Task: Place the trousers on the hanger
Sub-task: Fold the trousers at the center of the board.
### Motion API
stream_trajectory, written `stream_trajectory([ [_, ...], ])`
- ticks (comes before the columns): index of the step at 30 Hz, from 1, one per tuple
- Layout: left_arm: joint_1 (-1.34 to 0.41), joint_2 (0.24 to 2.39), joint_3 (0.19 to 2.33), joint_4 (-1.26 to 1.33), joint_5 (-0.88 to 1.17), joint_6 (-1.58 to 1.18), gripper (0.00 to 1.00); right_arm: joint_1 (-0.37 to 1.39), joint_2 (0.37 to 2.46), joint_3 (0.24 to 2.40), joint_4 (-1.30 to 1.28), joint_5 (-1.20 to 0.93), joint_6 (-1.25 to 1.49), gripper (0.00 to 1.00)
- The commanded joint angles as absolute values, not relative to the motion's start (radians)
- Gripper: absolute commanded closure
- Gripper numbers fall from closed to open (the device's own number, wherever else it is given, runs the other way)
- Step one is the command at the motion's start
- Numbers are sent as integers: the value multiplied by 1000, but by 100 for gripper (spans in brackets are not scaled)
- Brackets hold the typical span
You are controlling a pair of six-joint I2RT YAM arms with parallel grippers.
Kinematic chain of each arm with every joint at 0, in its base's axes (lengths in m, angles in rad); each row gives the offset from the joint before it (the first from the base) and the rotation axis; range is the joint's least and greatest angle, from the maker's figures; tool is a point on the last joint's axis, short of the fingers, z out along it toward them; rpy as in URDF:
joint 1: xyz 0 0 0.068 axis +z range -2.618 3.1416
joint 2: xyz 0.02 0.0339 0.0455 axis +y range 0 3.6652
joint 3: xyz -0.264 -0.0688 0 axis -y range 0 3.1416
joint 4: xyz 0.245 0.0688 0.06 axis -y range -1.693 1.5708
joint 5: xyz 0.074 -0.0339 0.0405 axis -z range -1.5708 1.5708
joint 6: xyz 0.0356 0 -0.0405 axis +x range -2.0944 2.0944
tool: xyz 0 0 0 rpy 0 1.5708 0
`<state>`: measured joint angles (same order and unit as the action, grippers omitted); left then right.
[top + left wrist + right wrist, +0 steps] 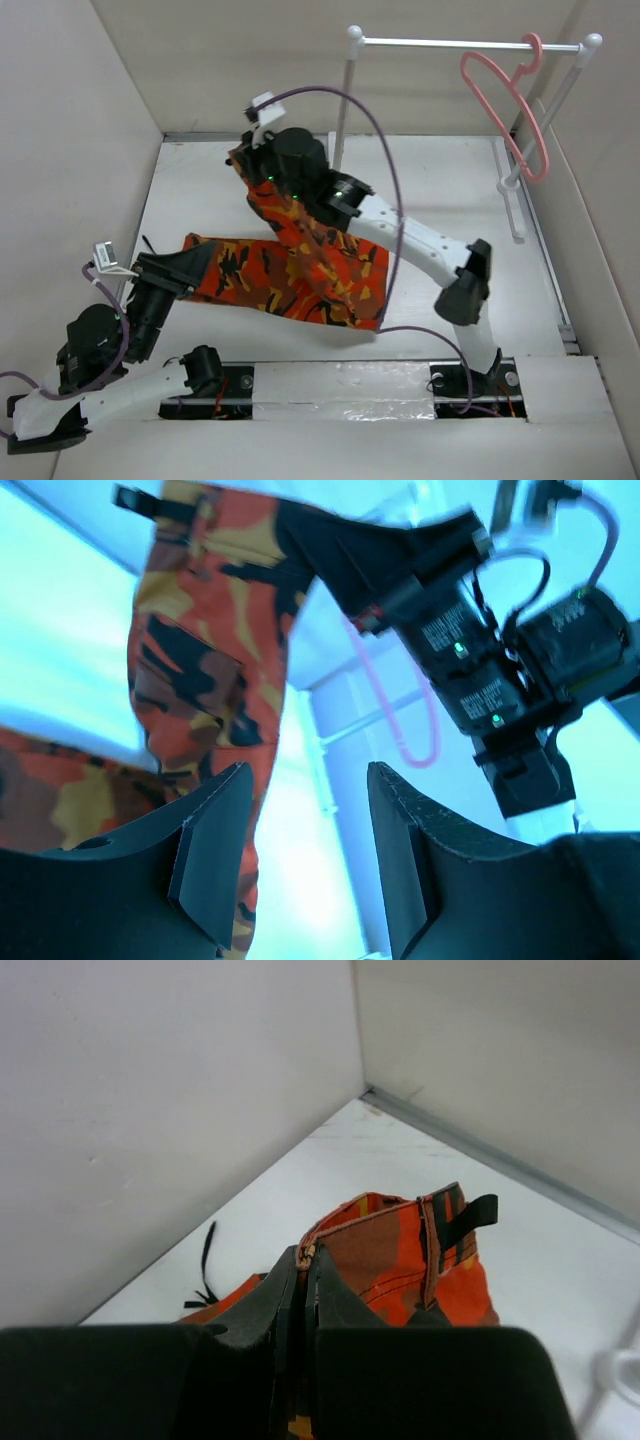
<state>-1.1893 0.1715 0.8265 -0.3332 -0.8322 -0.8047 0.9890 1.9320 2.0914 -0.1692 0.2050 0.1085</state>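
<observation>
Pinching the trousers [290,270] at the waist, the right claw [303,1256] holds them half off the table [450,180]; the left claw [308,780] gapes, seemingly empty. That thin pinch may slip short of the hanger [523,72].

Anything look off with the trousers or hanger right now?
Nothing damaged. The trousers hang bunched from the right hand, pinched at one waistband spot; the left hand is open, holding nothing. The hanger is on the rail, bare.

White tabletop [190,190], plain cream walls [60,120] on three sides, rail stand [450,43] far right
</observation>
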Motion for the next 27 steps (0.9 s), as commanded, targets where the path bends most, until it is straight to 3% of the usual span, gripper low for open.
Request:
stream_trajectory([
  [1,-1189,141,876,-573,-893,-833,53,1068,2094,2281,-60,160,103,100],
  [4,-1189,124,899,-609,-917,-844,53,1120,2215,2365,-51,100,116,100],
  [7,-1189,121,910,-614,-942,-839,53,1175,2310,2332,-11,23,121,72],
  [8,-1189,123,911,-608,-949,-835,53,1187,2324,2321,6,8,121,50],
  [10,-1189,144,922,-600,-966,-822,53,1206,2330,2262,25,-38,115,33],
  [15,-1189,233,928,-594,-1018,-833,53,1164,2119,1938,121,-64,172,31],
  [18,-1189,312,904,-583,-1009,-865,53,1099,1959,1607,268,-55,230,39],
  [20,-1189,362,845,-525,-996,-877,53,1071,1795,1385,330,-34,238,58],
  [23,-1189,498,764,-439,-959,-914,55,1042,1608,1205,322,46,224,97],
  [27,-1189,714,736,-358,-1006,-960,55,1029,1453,949,235,75,192,100],
])
